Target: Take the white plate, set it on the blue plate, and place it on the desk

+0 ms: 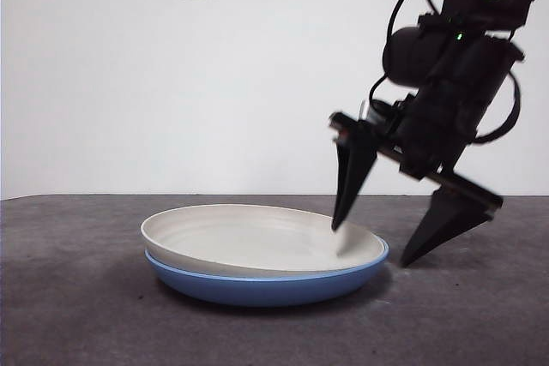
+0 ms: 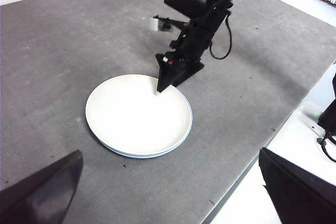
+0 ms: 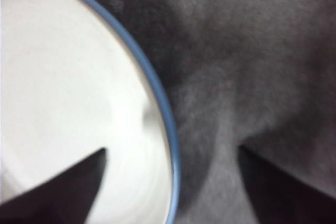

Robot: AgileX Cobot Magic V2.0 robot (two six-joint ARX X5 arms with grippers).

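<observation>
Currently I see the white plate (image 1: 257,237) nested on the blue plate (image 1: 266,285), mid-desk (image 1: 69,297). My right gripper (image 1: 377,242) straddles their right rim, jaws wide, holding nothing. The left gripper (image 2: 173,192), also wide, waits well apart.

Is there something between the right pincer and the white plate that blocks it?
Nothing visible does. The right pincer is open and straddles the rim of the white plate, which sits nested in the blue plate: one jaw over the plate's inside, the other outside, over the desk. The left pincer waits apart.
</observation>
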